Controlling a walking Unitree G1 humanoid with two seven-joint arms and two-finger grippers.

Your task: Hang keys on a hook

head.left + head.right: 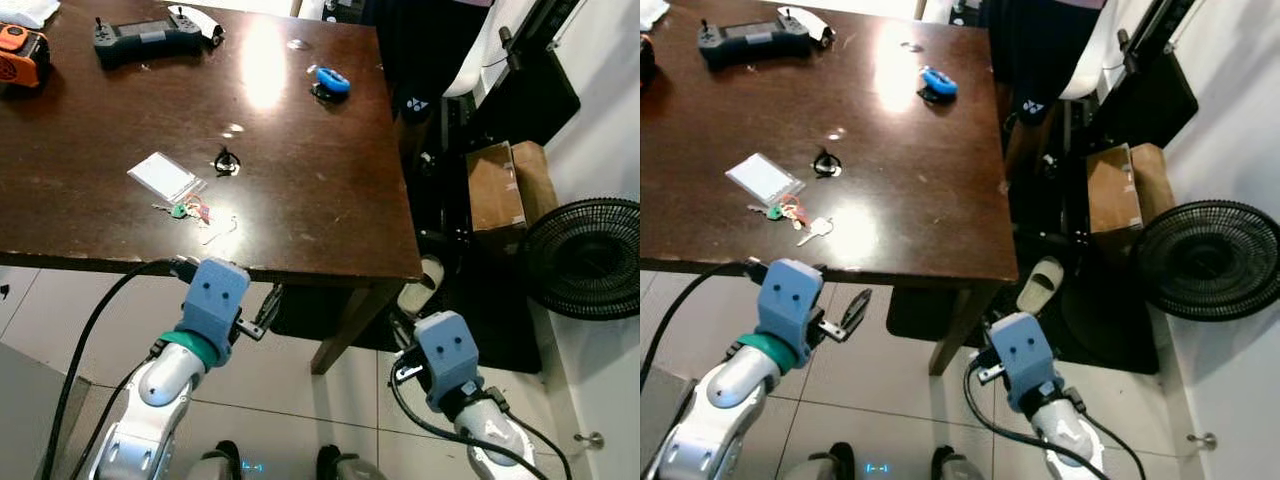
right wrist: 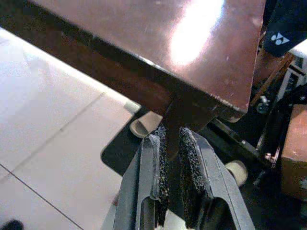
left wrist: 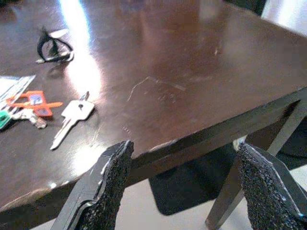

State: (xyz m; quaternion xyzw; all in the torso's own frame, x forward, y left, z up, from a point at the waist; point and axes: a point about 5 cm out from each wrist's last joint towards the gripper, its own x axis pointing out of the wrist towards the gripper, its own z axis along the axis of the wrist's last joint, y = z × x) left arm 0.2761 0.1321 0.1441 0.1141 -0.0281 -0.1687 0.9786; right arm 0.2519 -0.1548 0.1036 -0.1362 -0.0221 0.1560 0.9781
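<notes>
- Presently the table carries the keys near its front edge, untouched; pickup and hanging both remain, and the hook is visible
- Left gripper hovers below that edge, near the keys, jaws spread wide
- Right gripper hangs low, jaws nearly pressed together, empty
- Card, black hook lie close by the keys

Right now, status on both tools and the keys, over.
Left tool open, short of the table edge. Right tool nearly shut, empty, low by the table leg. Keys flat near the edge, untouched. Nothing in the way.
</notes>
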